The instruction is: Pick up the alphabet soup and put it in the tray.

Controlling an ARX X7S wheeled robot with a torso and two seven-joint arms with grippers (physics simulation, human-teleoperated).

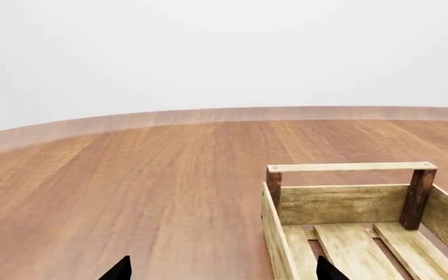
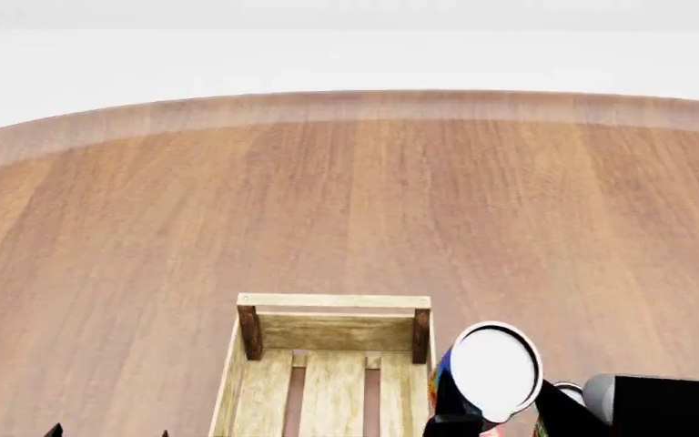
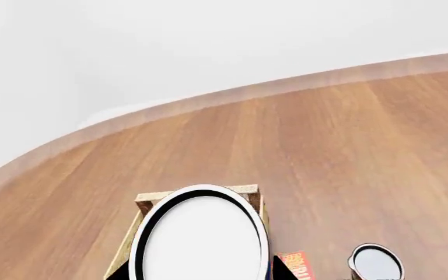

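The right gripper [image 2: 495, 421] holds the alphabet soup [image 2: 491, 371] lifted, fingers clamped on it, just right of the tray [image 2: 332, 300]. A second can [image 3: 375, 263] stands to its right. The left gripper [image 1: 222, 269] hangs spread beside the tray's left wall.

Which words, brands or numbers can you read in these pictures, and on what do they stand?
None readable: the red label patch by the alphabet soup bears pale letters, too cropped and blurred.
The tray and second can show no text.
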